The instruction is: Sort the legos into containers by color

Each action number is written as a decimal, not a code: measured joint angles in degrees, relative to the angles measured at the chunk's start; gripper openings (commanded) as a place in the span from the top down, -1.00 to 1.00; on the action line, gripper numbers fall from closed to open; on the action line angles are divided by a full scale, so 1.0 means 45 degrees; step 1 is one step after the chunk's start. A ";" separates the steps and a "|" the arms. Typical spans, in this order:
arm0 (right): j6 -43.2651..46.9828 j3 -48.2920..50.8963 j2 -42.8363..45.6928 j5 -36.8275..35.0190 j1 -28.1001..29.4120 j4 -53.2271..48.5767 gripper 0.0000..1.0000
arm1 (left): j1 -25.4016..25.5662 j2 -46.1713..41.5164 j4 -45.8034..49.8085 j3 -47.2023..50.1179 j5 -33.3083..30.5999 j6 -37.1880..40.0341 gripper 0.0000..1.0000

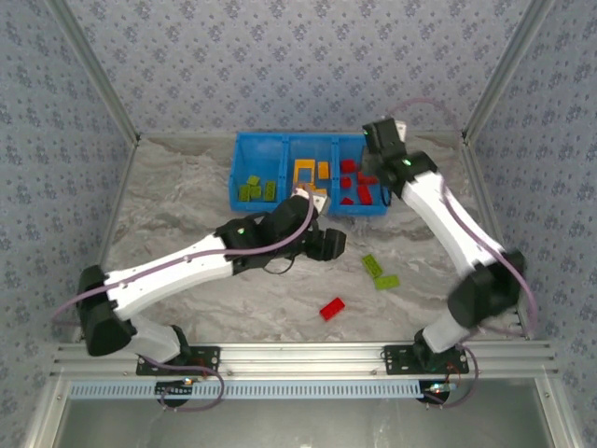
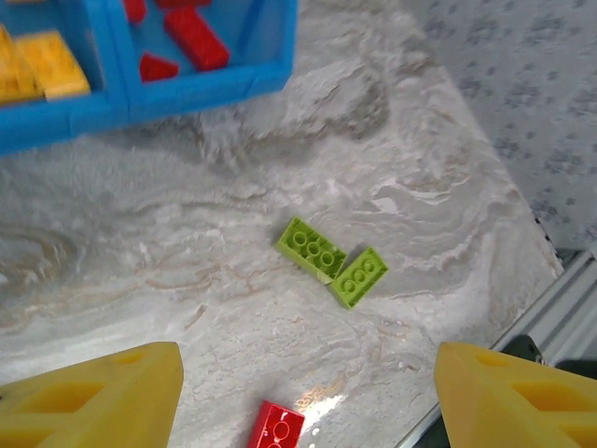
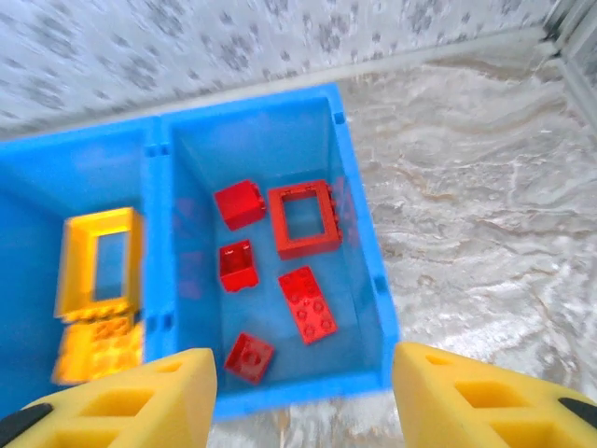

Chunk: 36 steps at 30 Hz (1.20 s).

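The blue tray (image 1: 280,140) stands at the back, with green legos (image 1: 256,189) in its left compartment, orange ones (image 1: 306,172) in the middle and red ones (image 1: 356,182) on the right. My right gripper (image 3: 303,401) hangs open over the red compartment (image 3: 359,233), above a red frame (image 3: 303,219) and a flat red brick (image 3: 308,303), with nothing between its fingers. My left gripper (image 2: 308,401) is open and empty above the table. Two green legos (image 2: 311,248) (image 2: 359,276) lie touching ahead of it, and a red lego (image 2: 278,427) lies just below it.
An orange frame (image 3: 100,261) lies in the middle compartment. The right wall (image 1: 522,121) and the metal front rail (image 1: 308,355) bound the marble table. The loose bricks (image 1: 371,264) (image 1: 387,281) (image 1: 332,308) lie between the two arms.
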<state>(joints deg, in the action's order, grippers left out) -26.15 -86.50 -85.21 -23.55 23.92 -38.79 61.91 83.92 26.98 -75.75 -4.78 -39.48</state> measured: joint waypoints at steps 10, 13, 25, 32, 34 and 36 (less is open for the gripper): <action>-0.0481 0.5246 0.9248 0.1316 0.2021 -0.2200 -0.16 | -0.0389 0.5780 0.0675 -0.2856 0.2249 -0.4493 -0.46; -0.0758 0.5804 1.0637 0.2263 0.2487 -0.3002 -0.16 | -0.0364 0.7038 0.0903 -0.3934 0.2594 -0.5498 -0.50; -0.1341 0.5897 1.2216 0.3254 0.3172 -0.4478 -0.13 | -0.0257 1.0666 0.2798 -0.7893 0.3288 -0.8840 -0.53; -0.1491 0.6110 1.2216 0.3356 0.3172 -0.4483 -0.12 | -0.0228 1.1706 0.3269 -0.8816 0.3580 -0.9651 -0.37; -0.1574 0.6212 1.2216 0.3390 0.3172 -0.4483 -0.11 | -0.0233 1.1788 0.3449 -0.8981 0.3585 -0.9826 -0.26; -0.1617 0.6295 1.2216 0.3405 0.3186 -0.4483 -0.11 | -0.0223 1.1846 0.3439 -0.9073 0.3604 -0.9981 -0.12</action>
<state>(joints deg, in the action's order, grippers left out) -33.43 -58.17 -30.24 -8.23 38.26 -58.96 60.90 137.23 42.46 -116.57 11.44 -84.40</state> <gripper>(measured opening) 0.557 0.611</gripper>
